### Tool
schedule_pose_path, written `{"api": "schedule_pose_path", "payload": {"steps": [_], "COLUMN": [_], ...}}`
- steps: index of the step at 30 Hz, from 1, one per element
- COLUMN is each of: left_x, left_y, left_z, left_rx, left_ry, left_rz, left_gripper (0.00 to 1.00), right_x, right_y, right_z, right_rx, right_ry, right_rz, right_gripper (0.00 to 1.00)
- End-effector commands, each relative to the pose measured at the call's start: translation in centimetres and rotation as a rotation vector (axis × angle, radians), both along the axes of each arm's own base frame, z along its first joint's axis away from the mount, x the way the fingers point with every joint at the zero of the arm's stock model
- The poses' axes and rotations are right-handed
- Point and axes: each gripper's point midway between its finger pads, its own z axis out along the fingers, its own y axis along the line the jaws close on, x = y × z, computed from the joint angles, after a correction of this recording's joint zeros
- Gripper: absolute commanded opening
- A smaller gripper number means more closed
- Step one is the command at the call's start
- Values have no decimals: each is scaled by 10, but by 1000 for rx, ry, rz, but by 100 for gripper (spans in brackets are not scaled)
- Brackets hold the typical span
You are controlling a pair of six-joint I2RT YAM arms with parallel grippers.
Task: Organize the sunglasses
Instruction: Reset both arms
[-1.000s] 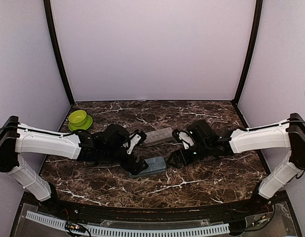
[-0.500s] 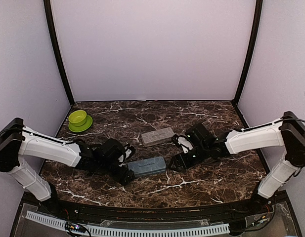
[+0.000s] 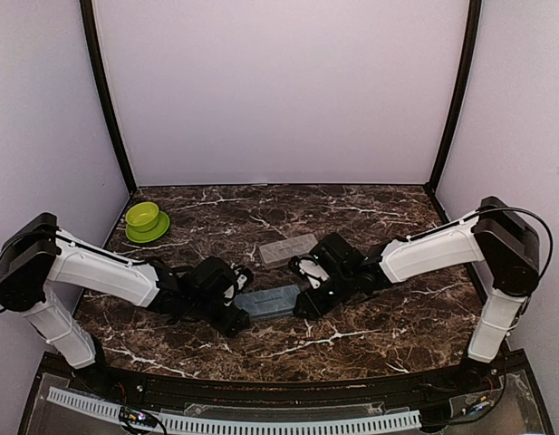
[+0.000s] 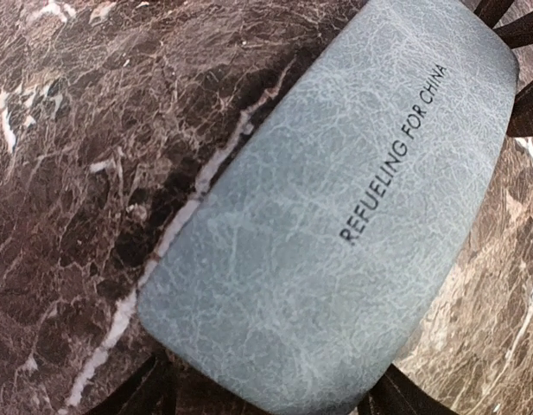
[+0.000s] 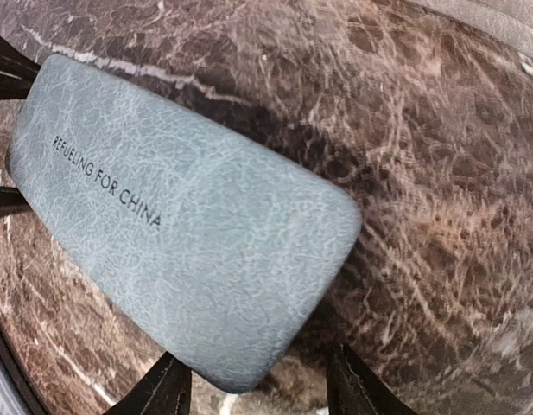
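Note:
No sunglasses show in any view. A closed blue-grey case (image 3: pixel 272 301) printed "REFUELING FOR CHINA" lies flat on the marble table (image 3: pixel 370 335) between my arms. My left gripper (image 3: pixel 236 316) straddles its left end. In the left wrist view the case (image 4: pixel 335 216) fills the frame, and dark fingers (image 4: pixel 149 393) sit tight by both its sides; contact is unclear. My right gripper (image 3: pixel 308 302) straddles the right end. In the right wrist view the case (image 5: pixel 180 225) lies against the left finger, with a gap to the right finger (image 5: pixel 352 385).
A second, grey case (image 3: pixel 289 248) lies just behind the blue-grey one, and its edge shows in the right wrist view (image 5: pixel 508 17). A green bowl on a green saucer (image 3: pixel 145 219) stands at the back left. Grey walls enclose the table.
My right arm has slid left up to the case's right end. My left gripper has drawn back to the left end. Both sets of jaws have narrowed around the case.

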Motion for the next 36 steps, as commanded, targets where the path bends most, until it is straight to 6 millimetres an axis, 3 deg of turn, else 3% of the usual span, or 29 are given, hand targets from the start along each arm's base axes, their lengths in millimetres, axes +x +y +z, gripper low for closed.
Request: {"api": "schedule_pose_path", "payload": {"steps": [1, 12, 17, 21, 24, 28, 30, 36], "left_x": [13, 39, 31, 29, 39, 71, 90, 144], "left_y": [-9, -6, -13, -6, 8, 40, 59, 105], "left_z": [5, 16, 25, 42, 69, 109, 126, 157], "left_rx": [-12, -43, -83, -108, -165, -232, -229, -201], "left_ry": [-31, -50, -35, -69, -115, -220, -306, -391], "left_rz": [20, 79, 27, 26, 79, 222, 309, 499], "left_gripper": [72, 68, 84, 93, 96, 99, 99, 99], "right_x": [11, 18, 16, 26, 44, 77, 95, 139], "right_y": [10, 16, -2, -40, -80, -136, -160, -197], "right_z": [2, 9, 26, 57, 87, 121, 137, 172], "right_rx": [-15, 11, 36, 28, 22, 10, -5, 8], "right_ry": [-55, -72, -71, -116, -168, -249, -320, -405], "right_rz": [7, -17, -46, -110, -208, -387, -481, -671], "right_gripper": [52, 49, 60, 78, 89, 99, 100, 100]}}
